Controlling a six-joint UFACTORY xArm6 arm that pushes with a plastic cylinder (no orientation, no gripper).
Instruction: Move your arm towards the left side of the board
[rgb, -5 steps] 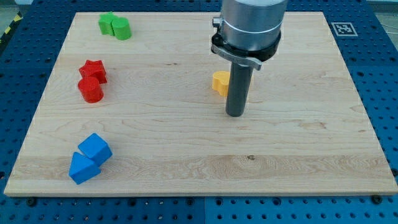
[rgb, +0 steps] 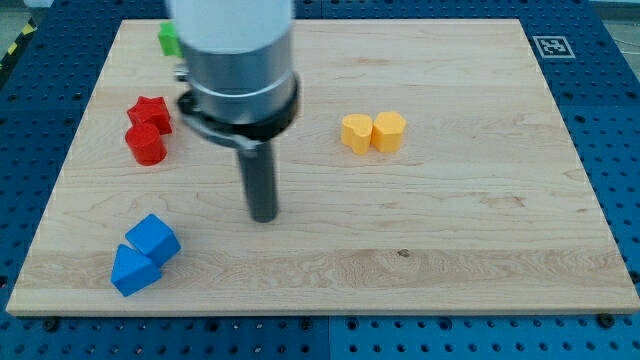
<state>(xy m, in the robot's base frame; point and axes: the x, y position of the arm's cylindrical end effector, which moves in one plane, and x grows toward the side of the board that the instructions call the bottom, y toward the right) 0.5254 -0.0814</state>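
My tip (rgb: 263, 215) rests on the wooden board (rgb: 450, 230), left of the middle. It touches no block. Two blue blocks, a cube (rgb: 154, 238) and a triangular one (rgb: 131, 271), lie down-left of it. Two red blocks, a star shape (rgb: 150, 112) and a round one (rgb: 146, 145), lie up-left of it. Two yellow blocks (rgb: 356, 133) (rgb: 389, 131) sit side by side to its upper right. A green block (rgb: 168, 39) shows at the view's top left, partly hidden behind the arm.
The arm's grey body (rgb: 236, 60) covers part of the board's top left. A fiducial marker (rgb: 553, 46) sits off the board's top right corner. The board lies on a blue perforated table (rgb: 620, 150).
My tip has moved to the view's left and slightly down, away from the yellow blocks. The second yellow block is now uncovered, and one of the green blocks is now hidden by the arm.
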